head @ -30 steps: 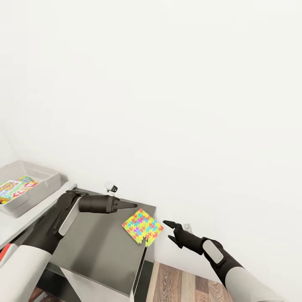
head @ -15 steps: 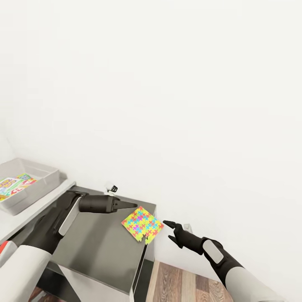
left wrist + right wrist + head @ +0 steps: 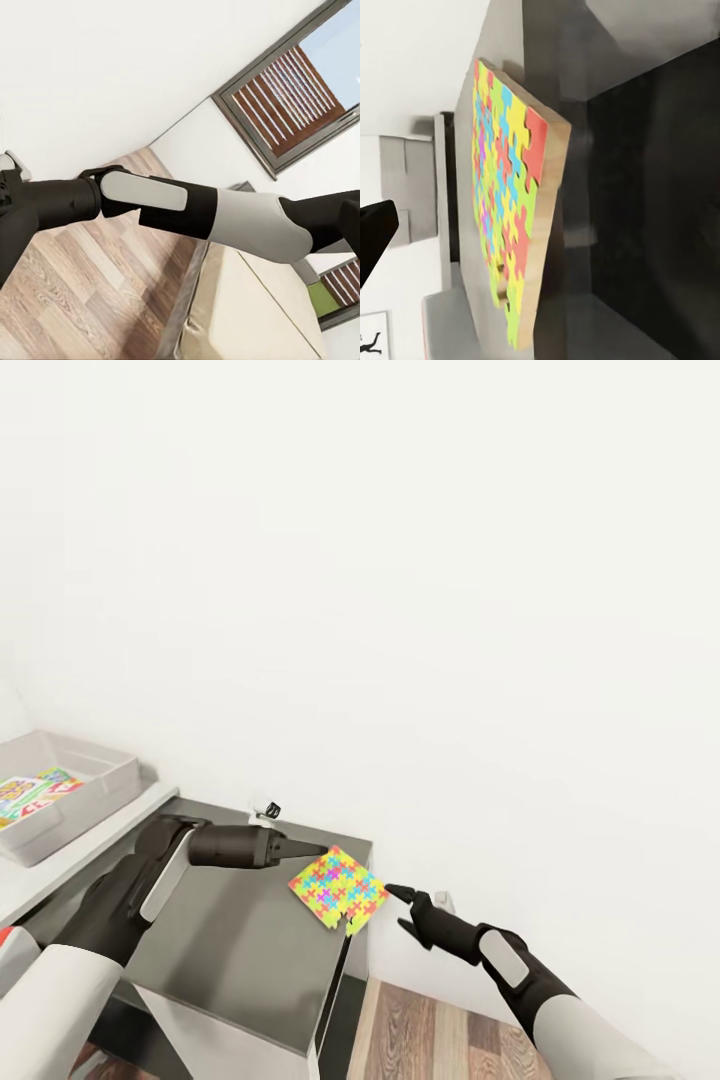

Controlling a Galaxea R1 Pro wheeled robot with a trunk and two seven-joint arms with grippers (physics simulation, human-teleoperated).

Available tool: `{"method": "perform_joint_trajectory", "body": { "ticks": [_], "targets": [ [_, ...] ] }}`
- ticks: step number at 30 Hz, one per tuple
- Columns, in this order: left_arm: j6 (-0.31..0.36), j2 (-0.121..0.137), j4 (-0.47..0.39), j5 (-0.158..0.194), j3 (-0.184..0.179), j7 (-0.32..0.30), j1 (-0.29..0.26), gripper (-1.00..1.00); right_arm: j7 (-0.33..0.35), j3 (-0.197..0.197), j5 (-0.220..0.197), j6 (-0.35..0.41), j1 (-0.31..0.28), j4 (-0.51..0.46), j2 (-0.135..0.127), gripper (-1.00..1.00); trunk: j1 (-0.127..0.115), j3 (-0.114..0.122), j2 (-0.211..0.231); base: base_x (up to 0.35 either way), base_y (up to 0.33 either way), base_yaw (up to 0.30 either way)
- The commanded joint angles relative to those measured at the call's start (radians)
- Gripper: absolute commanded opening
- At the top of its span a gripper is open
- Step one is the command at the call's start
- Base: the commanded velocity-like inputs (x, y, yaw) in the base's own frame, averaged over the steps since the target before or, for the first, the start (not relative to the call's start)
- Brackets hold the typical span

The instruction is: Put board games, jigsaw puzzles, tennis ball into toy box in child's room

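Puzzle board point(image 3: 339, 887) lies flat at the far corner of the dark grey desk point(image 3: 240, 960), one edge reaching the desk's rim, and that overhang looks like the reason the right tool point(image 3: 396, 910) is lined up just off that corner: a thin board flat on a top offers no grip from above, but its exposed edge can be taken from the side. The right tool's two fingers stand spread, apart from the board and holding nothing. In the right wrist view the puzzle point(image 3: 514, 210) shows edge-on, its wooden thickness facing the fingers.

The left tool point(image 3: 300, 849) hangs just beside the board's other side, tip pointing at it, perhaps to steady it against sliding; whether its fingers are spread or pressed together I cannot tell.

Away from the puzzle, beyond the left arm, the grey toy box point(image 3: 95, 792) sits on a lighter surface with colourful boxes point(image 3: 30, 795) already inside; their number is unclear. One puzzle is in sight, one toy box, two arms. A small dark-and-white object point(image 3: 268, 812) stands behind the puzzle near the wall.
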Motion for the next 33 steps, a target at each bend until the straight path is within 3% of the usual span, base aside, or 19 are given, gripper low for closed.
{"method": "perform_joint_trajectory", "body": {
  "ticks": [1,8,13,33],
  "targets": [
    [0.009,0.001,0.000,0.003,-0.002,-0.001,-0.001,1.00,0.000,0.004,-0.007,-0.001,-0.001,-0.004,0.000,1.00,0.004,-0.004,-0.008,0.000,0.000,0.000],
    [0.008,0.001,0.000,0.004,-0.002,-0.001,-0.001,1.00,0.000,0.005,0.026,-0.020,-0.001,-0.049,0.003,1.00,0.031,-0.026,-0.057,0.000,0.000,0.000],
    [0.008,0.003,0.000,0.007,0.001,-0.002,-0.001,1.00,-0.001,0.005,0.053,-0.021,-0.001,-0.055,0.005,1.00,0.031,-0.026,-0.057,0.000,0.000,0.000],
    [0.009,0.004,-0.013,0.013,0.007,-0.004,-0.001,1.00,-0.002,0.004,0.058,-0.020,-0.001,-0.057,0.008,1.00,0.031,-0.026,-0.057,0.000,0.029,0.000]
  ]
}}
